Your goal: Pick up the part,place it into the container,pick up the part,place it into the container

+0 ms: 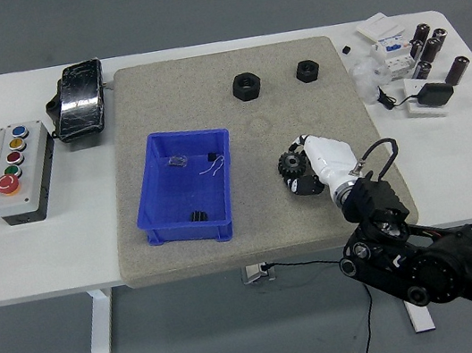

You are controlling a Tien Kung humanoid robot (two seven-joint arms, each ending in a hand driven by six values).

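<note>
A small black gear [290,165] sits on the tan mat [252,219] right of the blue bin [185,188]. My right hand [305,168], white with dark fingertips, is curled around the gear from the right, at mat level. Two black hex nuts lie at the mat's far side, a larger one [246,86] and a smaller one [307,69]. The bin holds a few small dark parts and a bit of wire. My left arm is out of view.
A button box [2,173] and a black pouch [78,99] are at the left of the table. Several cylinders, white boxes and a cabled adapter [417,65] crowd the far right corner.
</note>
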